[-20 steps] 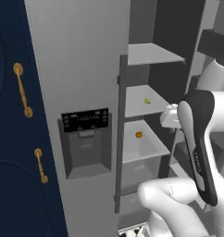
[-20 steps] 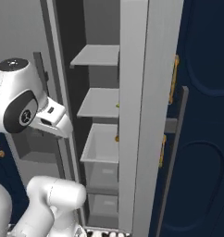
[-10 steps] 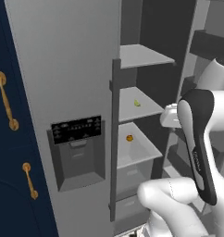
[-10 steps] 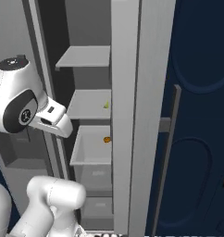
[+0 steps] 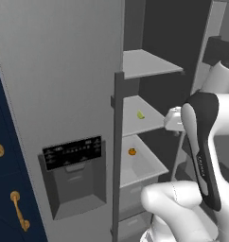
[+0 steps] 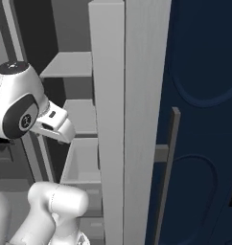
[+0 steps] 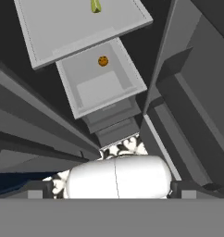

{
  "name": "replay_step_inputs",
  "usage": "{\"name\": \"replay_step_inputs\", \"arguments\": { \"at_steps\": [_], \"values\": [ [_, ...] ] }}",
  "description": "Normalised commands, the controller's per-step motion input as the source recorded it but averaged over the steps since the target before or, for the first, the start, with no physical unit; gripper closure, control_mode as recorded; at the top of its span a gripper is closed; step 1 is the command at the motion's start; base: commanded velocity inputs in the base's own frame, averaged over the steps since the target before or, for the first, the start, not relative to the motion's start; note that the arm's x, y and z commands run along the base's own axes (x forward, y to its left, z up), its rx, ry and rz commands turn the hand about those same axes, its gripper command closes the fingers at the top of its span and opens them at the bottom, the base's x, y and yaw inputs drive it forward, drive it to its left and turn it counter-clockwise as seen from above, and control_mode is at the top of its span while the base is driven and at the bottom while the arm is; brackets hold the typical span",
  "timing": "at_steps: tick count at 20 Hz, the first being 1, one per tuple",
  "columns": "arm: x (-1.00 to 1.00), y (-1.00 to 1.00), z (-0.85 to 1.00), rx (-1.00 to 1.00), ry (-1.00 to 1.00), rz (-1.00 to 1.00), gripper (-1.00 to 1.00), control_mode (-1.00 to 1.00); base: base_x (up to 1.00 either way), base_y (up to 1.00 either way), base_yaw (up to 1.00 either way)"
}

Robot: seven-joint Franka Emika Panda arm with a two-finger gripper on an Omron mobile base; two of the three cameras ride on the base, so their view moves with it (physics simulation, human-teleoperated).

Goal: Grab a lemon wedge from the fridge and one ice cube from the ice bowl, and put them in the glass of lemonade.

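lemon wedge (image 5: 140, 115) on fridge (image 5: 64, 94) shelf; tool (image 5: 174, 120) well short of it, agape.

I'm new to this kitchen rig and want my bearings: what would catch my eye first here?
The tall grey fridge stands open, its black dispenser panel on the shut door and bare white shelves inside. On the middle shelf lies a tiny yellow-green lemon wedge, and a small round orange item sits in the bin just below. The white arm rises in front of the opening.
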Motion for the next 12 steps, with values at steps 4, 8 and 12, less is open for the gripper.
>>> {"name": "replay_step_inputs", "arguments": {
  "at_steps": [4,8,12],
  "values": [
    [0.00,0.00,0.00,0.00,0.00,0.00,-1.00,1.00,0.59,-0.12,0.00],
    [0.00,0.00,0.00,0.00,0.00,0.00,-1.00,1.00,0.47,0.00,0.00],
    [0.13,0.00,0.00,0.00,0.00,0.00,-1.00,-1.00,0.10,0.00,0.00]
  ]
}}
